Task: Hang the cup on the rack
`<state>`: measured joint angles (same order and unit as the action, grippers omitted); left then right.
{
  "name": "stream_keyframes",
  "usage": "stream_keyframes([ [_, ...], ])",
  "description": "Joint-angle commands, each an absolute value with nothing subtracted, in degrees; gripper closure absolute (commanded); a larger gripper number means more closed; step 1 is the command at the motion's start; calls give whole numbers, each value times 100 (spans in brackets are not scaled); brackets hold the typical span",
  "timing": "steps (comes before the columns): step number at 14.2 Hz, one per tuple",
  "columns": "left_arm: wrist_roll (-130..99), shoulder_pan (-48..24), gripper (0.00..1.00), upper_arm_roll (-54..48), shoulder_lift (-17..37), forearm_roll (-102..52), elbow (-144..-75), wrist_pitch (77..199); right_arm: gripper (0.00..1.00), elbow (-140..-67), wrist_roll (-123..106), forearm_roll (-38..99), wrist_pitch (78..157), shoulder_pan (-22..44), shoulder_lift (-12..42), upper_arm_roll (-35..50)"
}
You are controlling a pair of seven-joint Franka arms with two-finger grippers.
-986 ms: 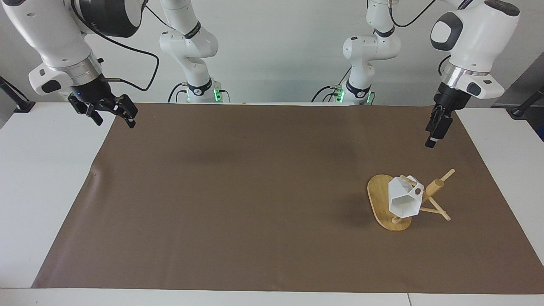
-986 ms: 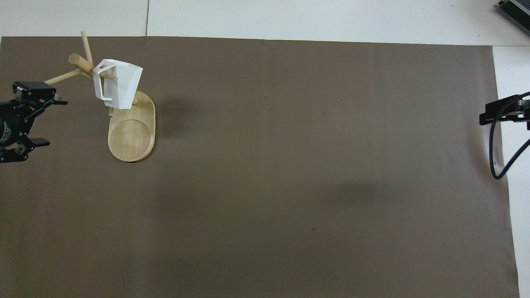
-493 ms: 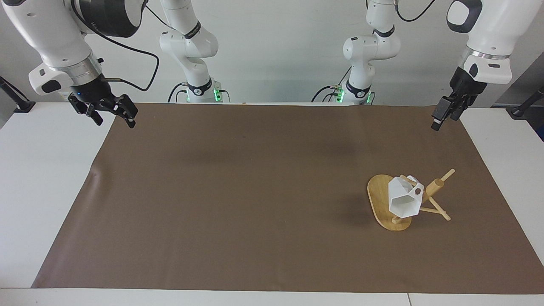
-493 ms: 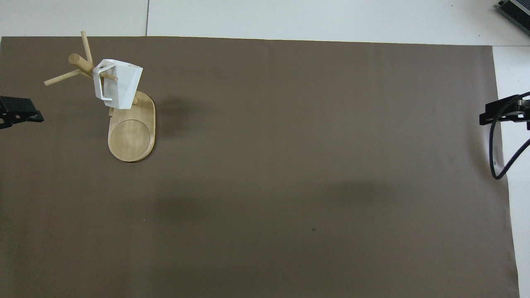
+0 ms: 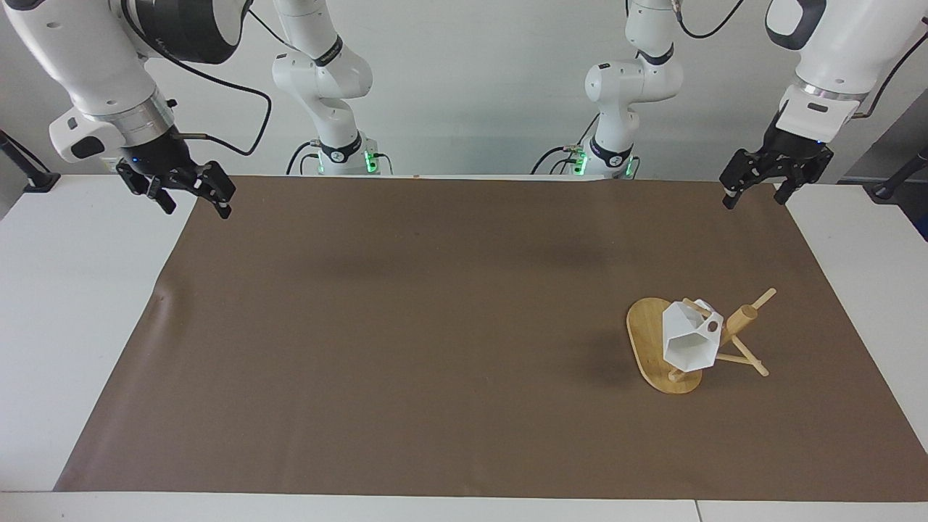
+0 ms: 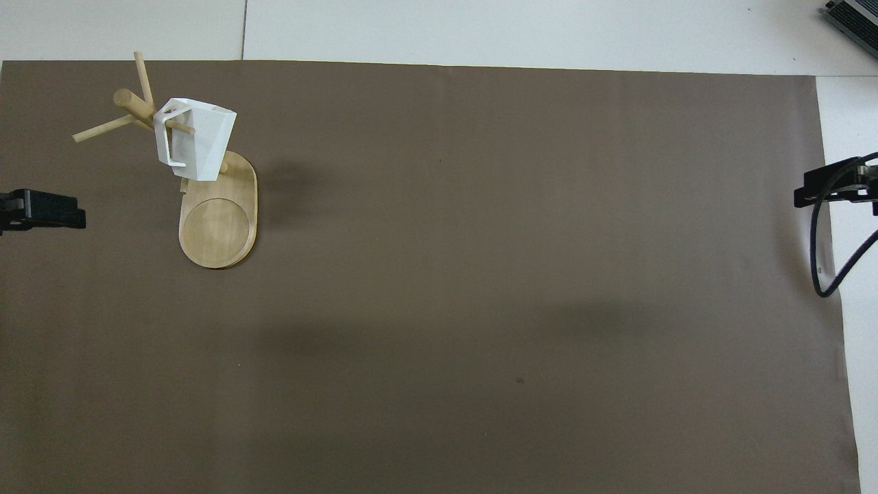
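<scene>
White faceted cup (image 5: 687,341) hangs by its handle on bamboo rack (image 5: 652,348).

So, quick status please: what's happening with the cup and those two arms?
Left end effector open, empty, raised. Right end effector open, empty, waiting. Cup hanging by its handle on a rack peg. Nothing in the way.

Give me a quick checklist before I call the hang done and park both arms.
1. Cup on a rack peg: ok, a peg passes through its handle.
2. Cup free of any gripper: ok.
3. Rack base flat on the mat: ok.
4. Left gripper open, empty, over the mat's edge at its own end: ok.
5. Right gripper open, empty, waiting over the mat's edge at its own end: ok.
6. Peg seated deep enough to hold: cannot tell.
</scene>
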<state>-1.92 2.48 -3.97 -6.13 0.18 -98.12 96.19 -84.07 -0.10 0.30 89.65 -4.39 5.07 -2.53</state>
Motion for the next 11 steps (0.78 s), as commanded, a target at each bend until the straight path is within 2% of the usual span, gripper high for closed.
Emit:
stream_keyframes([
  [1, -26, 97, 0, -430, -256, 255, -9318, 9159, 0, -8508, -123, 114, 8965, -448, 422, -272],
  [6, -132, 158, 0, -440, -404, -95, -9466, 9527, 0, -8508, -123, 105, 8965, -448, 422, -272],
  [11, -88, 97, 0, -466, -317, -105, -8807, 8657, 0, -8508, -123, 114, 8956, -448, 422, -272],
])
